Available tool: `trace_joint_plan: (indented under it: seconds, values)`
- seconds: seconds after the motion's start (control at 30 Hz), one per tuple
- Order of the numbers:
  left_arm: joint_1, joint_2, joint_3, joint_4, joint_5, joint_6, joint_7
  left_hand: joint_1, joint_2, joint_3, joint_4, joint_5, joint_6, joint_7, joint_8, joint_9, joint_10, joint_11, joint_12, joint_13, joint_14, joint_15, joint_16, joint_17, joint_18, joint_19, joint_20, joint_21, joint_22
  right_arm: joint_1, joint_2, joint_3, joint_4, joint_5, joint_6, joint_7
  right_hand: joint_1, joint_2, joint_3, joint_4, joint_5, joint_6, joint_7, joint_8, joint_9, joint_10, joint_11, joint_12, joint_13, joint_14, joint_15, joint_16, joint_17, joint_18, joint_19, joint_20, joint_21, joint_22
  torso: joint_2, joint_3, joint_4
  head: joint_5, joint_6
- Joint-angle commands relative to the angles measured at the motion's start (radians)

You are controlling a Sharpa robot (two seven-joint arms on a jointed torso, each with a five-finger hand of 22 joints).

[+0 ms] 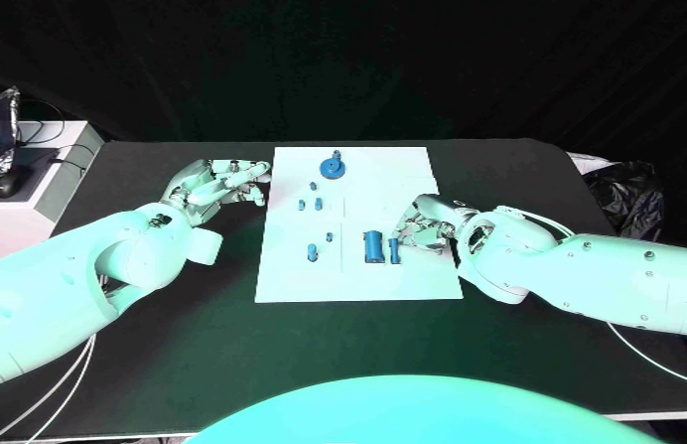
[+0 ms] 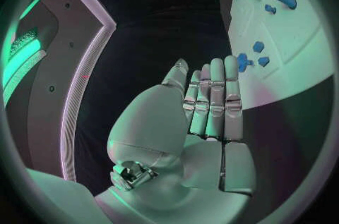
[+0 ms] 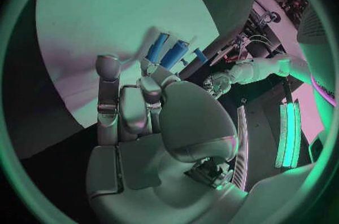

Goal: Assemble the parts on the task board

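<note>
While the white task board (image 1: 358, 265) lay in the middle of the black worktop (image 1: 172, 365), both arms reached in from the frame's sides in the head view. At centre left, the left robot hand (image 1: 217, 184) rested just beside the board's left edge, fingers loosely apart and holding nothing; its wrist view showed the fingers straight and side by side, clear of the board. At centre right, the right robot hand (image 1: 427, 227) lay over the board's right edge, fingers curled toward two upright blue cylinders (image 1: 382, 246) at the board's lower middle. Whether it touched or pinched them could not be told, since its fingers hid the contact in both head and wrist views.

Near the board's top stood a round blue gear (image 1: 333, 169). Small blue pegs (image 1: 310, 205) sat below it, with another small blue part (image 1: 314, 252) lower left; their exact shapes were too small to make out.

A black bag (image 1: 625, 196) sat at the right edge, partly cut off.
</note>
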Motion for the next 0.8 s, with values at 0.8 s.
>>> trace_joint_plan:
  seconds: [0.8]
  values:
    - [-0.001, -0.001, 0.001, 0.002, -0.002, 0.011, 0.005, -0.006, -0.005, -0.001, 0.003, 0.0, -0.014, 0.006, -0.004, 0.001, -0.01, 0.005, 0.008, 0.001, -0.003, 0.005, 0.002, -0.002, 0.004, 0.006, 0.002, -0.006, 0.002, -0.004, -0.009, -0.003, 0.016, -0.008, -0.123, 0.055, 0.004, 0.007, -0.001, 0.032, -0.025, -0.026, 0.007, 0.001, 0.0, -0.01, 0.002, -0.007, -0.01, -0.004, -0.001, 0.003, 0.009, 0.02, 0.031, 0.001, -0.002, 0.051, 0.0, -0.0001, 0.0, 0.002, 0.0]
